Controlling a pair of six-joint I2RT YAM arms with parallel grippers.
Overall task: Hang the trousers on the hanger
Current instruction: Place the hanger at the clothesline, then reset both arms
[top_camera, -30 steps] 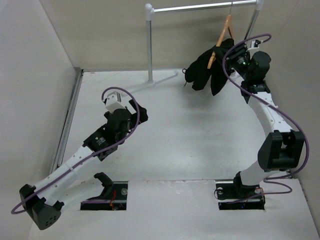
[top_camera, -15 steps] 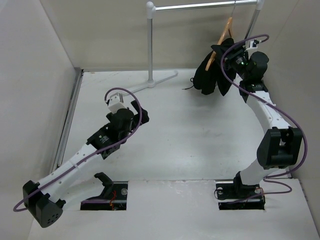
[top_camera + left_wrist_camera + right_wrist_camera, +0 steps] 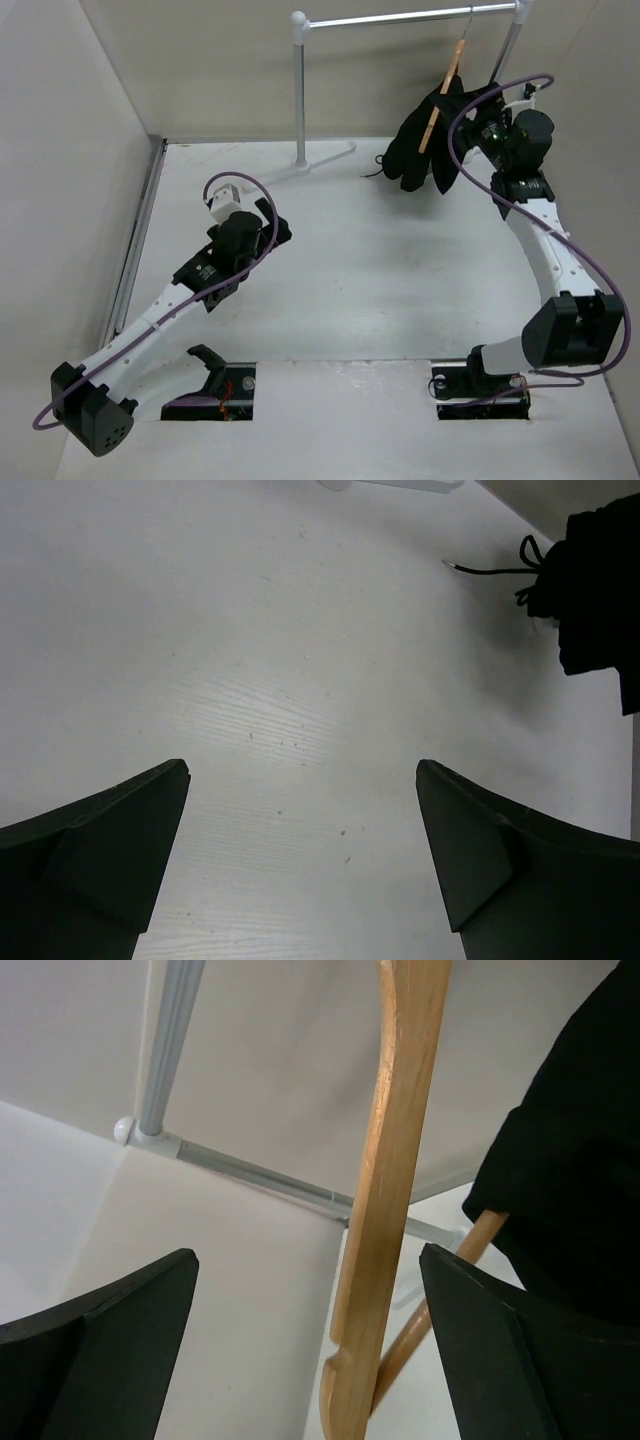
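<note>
My right gripper point(image 3: 478, 108), fingers spread wide, hovers beside the hanger point(image 3: 441, 90) at the far right of the counter point(image 3: 380, 250). The hanger hangs by its thin hook from the metal rail point(image 3: 400, 17). The trousers point(image 3: 425, 140) are draped over the hanger in a bunched black mass that hangs clear of the counter.

From the right wrist, one wooden arm of the hanger point(image 3: 395, 1190) runs up between my open fingers without touching either. The trousers point(image 3: 580, 1160) fill the right edge and cover the lower bar.

My left gripper point(image 3: 278, 228) is held well above the middle of the counter, well apart from the garment. Its fingers are apart and hold nothing. From the left wrist, the trousers point(image 3: 600, 590) and a loose drawstring point(image 3: 490, 568) show at the top right.
</note>
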